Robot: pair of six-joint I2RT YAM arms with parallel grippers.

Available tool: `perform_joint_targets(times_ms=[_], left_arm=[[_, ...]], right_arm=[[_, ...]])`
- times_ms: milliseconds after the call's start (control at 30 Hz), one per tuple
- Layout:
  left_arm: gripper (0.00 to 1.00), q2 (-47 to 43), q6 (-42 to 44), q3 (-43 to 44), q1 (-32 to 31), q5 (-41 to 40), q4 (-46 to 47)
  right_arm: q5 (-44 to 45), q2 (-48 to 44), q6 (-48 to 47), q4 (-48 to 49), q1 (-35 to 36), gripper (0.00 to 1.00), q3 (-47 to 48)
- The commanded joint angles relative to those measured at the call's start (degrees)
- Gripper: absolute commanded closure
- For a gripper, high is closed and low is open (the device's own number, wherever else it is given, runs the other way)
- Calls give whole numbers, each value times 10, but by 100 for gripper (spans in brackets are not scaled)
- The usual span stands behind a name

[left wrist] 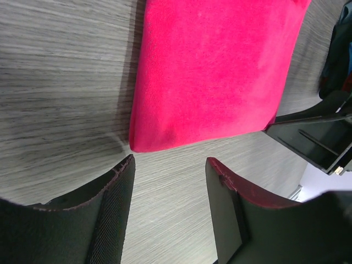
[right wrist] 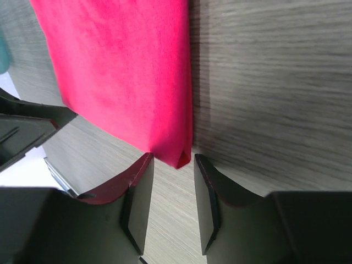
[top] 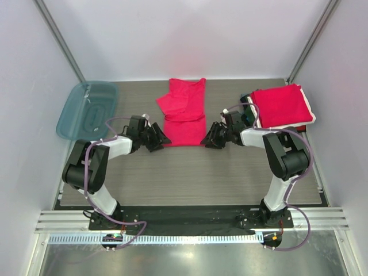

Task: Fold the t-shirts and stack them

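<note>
A crimson-red t-shirt (top: 183, 112) lies folded into a long strip at the table's middle, its near hem towards the arms. My left gripper (top: 159, 140) sits low at the hem's left corner. In the left wrist view the shirt (left wrist: 214, 71) ends just beyond the gripper (left wrist: 170, 165), which is open over bare table. My right gripper (top: 207, 141) is at the hem's right corner. There the shirt (right wrist: 121, 71) has its corner tip at the mouth of the open gripper (right wrist: 171, 160), not pinched. A stack of folded t-shirts (top: 280, 104), red on top, lies at the back right.
A translucent teal tray (top: 87, 109) stands at the back left, partly over the table's edge. The grey wood-grain table (top: 190, 178) is walled by white panels. The stack of shirts sits close behind my right arm's wrist (top: 238, 122).
</note>
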Motion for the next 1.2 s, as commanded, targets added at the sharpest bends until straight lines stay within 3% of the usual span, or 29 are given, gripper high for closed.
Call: perform_joint_targets(times_ms=[0,100,267,367,533,800,900,1033,1167], left_arm=[[45,7,-10,-4,2,14,38],[46,12,-16,-8,2,17,50],[50,13,-12,-11,3,7,41],[51,8,-1,-13,3,-9,27],[63,6,17,-20,3,-67,21],[64,65,-8,-9,3,-45,64],[74,71,-7,-5,2,-45,62],[100,53,-1,-14,2,-42,60],[100,1,22,-12,-1,-61,18]], right_arm=[[-6,16,15,46,1,60,0],[22,19,9,36,1,68,3],[23,20,3,33,1,89,3],[19,21,-1,33,1,94,3],[19,22,-1,34,1,96,5],[14,17,0,34,1,96,4],[13,10,1,34,1,97,2],[16,-4,-1,30,1,99,0],[9,-35,-2,17,1,99,-2]])
